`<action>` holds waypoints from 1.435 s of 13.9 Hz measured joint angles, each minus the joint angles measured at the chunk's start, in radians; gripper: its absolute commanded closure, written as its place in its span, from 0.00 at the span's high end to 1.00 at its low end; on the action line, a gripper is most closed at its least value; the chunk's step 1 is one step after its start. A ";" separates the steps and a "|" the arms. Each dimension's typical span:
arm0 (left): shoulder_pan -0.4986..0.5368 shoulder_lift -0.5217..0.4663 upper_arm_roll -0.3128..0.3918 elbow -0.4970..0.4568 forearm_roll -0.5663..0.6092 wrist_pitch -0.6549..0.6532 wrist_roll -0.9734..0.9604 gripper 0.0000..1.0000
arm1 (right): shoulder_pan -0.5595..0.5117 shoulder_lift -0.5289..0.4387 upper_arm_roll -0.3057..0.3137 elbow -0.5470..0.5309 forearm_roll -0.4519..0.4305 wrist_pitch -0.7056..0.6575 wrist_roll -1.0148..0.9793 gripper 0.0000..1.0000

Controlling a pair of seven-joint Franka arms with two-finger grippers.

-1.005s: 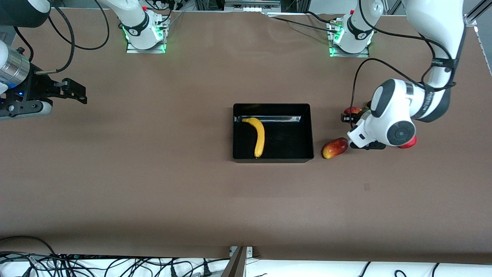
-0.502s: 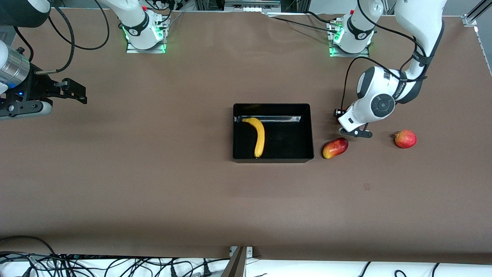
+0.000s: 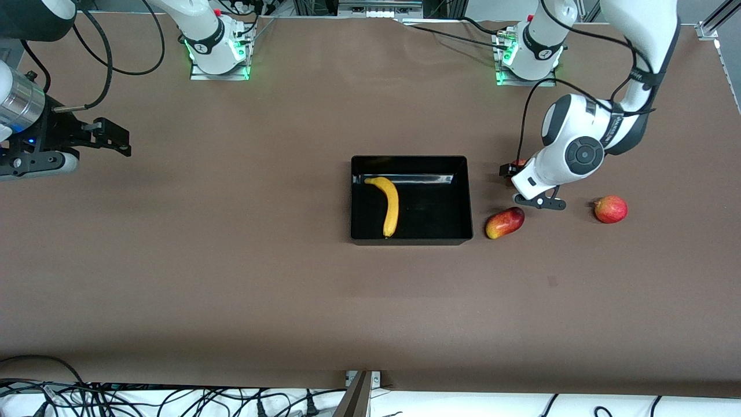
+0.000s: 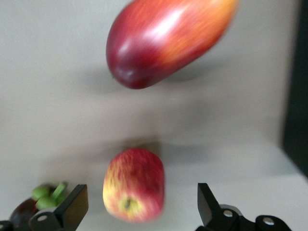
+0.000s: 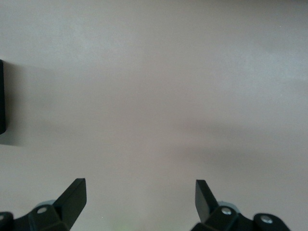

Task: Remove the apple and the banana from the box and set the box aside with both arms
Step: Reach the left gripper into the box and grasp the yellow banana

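Note:
The black box [image 3: 457,200] stands mid-table with the yellow banana [image 3: 392,205] lying in it. The small red apple with yellow streaks [image 4: 134,185] lies on the table beside the box, toward the left arm's end; in the front view only a sliver of the apple [image 3: 520,164] shows under the left hand. My left gripper [image 3: 516,169] is open and raised, its fingers above the apple without touching it, as the left wrist view [image 4: 140,192] shows. My right gripper [image 3: 110,139] is open and empty, waiting at the right arm's end, also in its wrist view [image 5: 139,192].
An oblong red-yellow fruit [image 3: 505,223] lies beside the box's near corner, nearer the front camera than the apple; it also shows in the left wrist view [image 4: 163,41]. A round red fruit [image 3: 610,209] lies farther toward the left arm's end. A dark fruit with green leaves [image 4: 33,204] sits beside the apple.
The left arm's wrist swung away from over the round red fruit, uncovering it, and the gripper is still moving, open above the apple. The right arm has not moved.

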 measured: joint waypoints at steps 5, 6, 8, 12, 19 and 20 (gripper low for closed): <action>-0.027 0.044 -0.145 0.339 -0.006 -0.226 -0.201 1.00 | 0.000 0.000 0.000 0.000 0.000 -0.002 0.000 1.00; -0.049 0.082 -0.165 0.390 -0.023 -0.225 -0.273 1.00 | 0.000 0.000 0.000 0.000 0.000 -0.002 0.000 1.00; -0.122 0.194 -0.177 0.496 -0.064 -0.186 -0.414 1.00 | 0.000 -0.001 0.001 0.000 0.000 -0.003 0.000 1.00; -0.261 0.406 -0.176 0.619 -0.066 0.053 -0.604 1.00 | 0.000 -0.001 0.001 0.000 0.000 -0.003 0.000 1.00; -0.327 0.564 -0.175 0.621 -0.066 0.236 -0.612 1.00 | 0.001 0.003 0.002 -0.002 0.000 -0.003 0.000 1.00; -0.338 0.576 -0.175 0.620 -0.066 0.253 -0.612 1.00 | 0.001 0.007 0.002 -0.003 0.000 -0.003 0.000 1.00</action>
